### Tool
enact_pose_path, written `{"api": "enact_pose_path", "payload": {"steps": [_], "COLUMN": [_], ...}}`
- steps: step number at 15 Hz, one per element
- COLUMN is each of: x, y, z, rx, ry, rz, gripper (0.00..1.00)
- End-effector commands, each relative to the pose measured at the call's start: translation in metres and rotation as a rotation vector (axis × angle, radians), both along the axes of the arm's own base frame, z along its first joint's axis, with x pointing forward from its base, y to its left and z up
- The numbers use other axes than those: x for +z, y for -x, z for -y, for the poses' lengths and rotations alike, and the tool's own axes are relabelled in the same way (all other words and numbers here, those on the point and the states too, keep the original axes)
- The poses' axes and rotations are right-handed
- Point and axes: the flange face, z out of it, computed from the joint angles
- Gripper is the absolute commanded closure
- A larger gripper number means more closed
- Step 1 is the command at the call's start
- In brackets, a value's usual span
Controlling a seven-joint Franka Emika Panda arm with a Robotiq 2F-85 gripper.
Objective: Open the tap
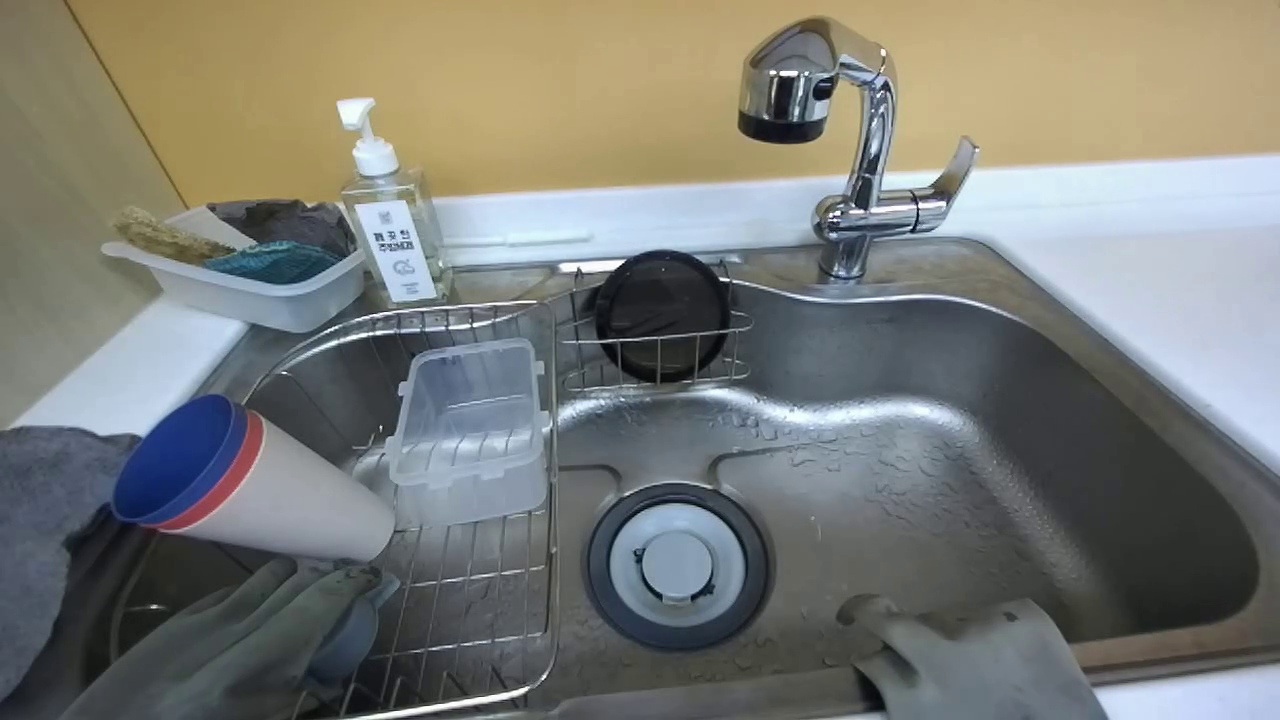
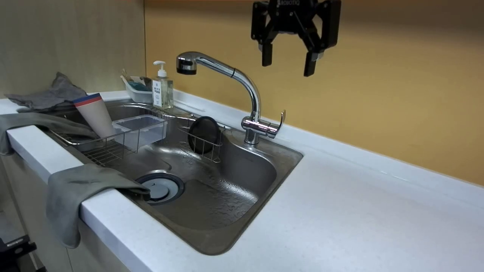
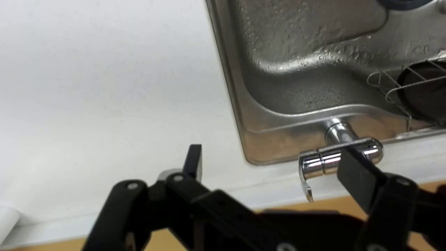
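Note:
The tap is shiny chrome and stands at the back rim of the sink in both exterior views (image 1: 872, 140) (image 2: 254, 96). Its flat lever handle (image 1: 957, 172) points upward at the side; it also shows in an exterior view (image 2: 282, 122) and in the wrist view (image 3: 306, 184). My gripper (image 2: 288, 69) is open and empty, pointing down, above the lever and apart from it. In the wrist view the lever appears between the open fingers (image 3: 271, 157), nearer the right one, which covers part of the tap body (image 3: 327, 158). The spray head is out of the wrist view.
The steel sink (image 1: 1130, 440) holds a wire rack (image 1: 480, 580) with stacked cups (image 1: 290, 490) and a clear container (image 1: 470, 430). A black round lid (image 1: 663, 315) stands in a small basket. A soap bottle (image 1: 398, 235) stands behind. The yellow wall (image 2: 397, 94) is close behind the tap.

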Motion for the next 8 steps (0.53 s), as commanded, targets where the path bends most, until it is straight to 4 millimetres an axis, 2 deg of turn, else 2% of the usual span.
{"api": "enact_pose_path", "payload": {"steps": [1,2,4,8], "x": [-0.011,-0.009,-0.02,-0.024], "y": [-0.05,-0.025,-0.041,-0.05], "z": [-0.028,-0.015,-0.027,-0.03], "rx": [-0.03,0.0,0.001,-0.002], "ry": [0.016,0.008,0.008,0.01], "rz": [0.061,0.04,0.048,0.063], "gripper": [0.0,0.0,0.0,0.0]}}
